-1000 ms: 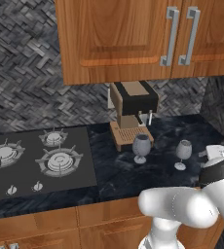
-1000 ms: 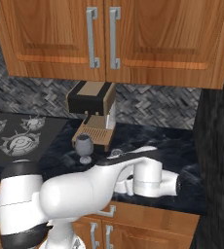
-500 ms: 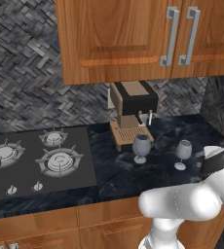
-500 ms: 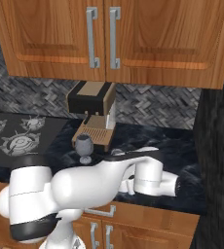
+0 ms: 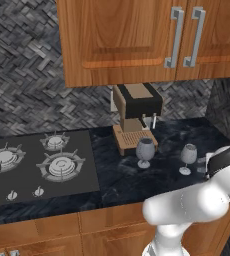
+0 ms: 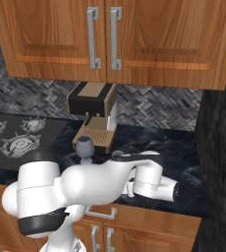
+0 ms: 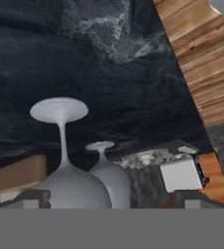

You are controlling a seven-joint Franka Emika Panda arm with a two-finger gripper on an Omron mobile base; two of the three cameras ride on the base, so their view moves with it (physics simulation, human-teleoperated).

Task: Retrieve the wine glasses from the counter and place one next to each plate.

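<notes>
Two translucent grey wine glasses stand upright on the black marble counter [image 5: 137, 180]: one [image 5: 145, 151] in front of the coffee machine, the other [image 5: 188, 157] to its right. The hand view is rolled over, so both glasses appear upside down. There the nearer glass [image 7: 65, 182] sits toward the left fingertip [image 7: 34, 198], with the farther glass [image 7: 110, 177] behind it. My gripper [image 7: 112, 199] is open with its fingertips wide apart, low over the counter and close to the right-hand glass without touching it. My arm hides the right-hand glass in the right base view, where the left-hand glass [image 6: 85, 146] shows. The plates are out of view.
A brown and black coffee machine [image 5: 136, 116] stands at the back of the counter, just behind the glasses. A gas hob [image 5: 39, 162] lies to the left. Wooden wall cabinets [image 5: 152, 37] hang overhead. A dark wall [image 6: 218, 162] closes the counter on the right.
My arm's lower links have swung slightly while the hand stays almost where it was. Both glasses stand where they stood.
</notes>
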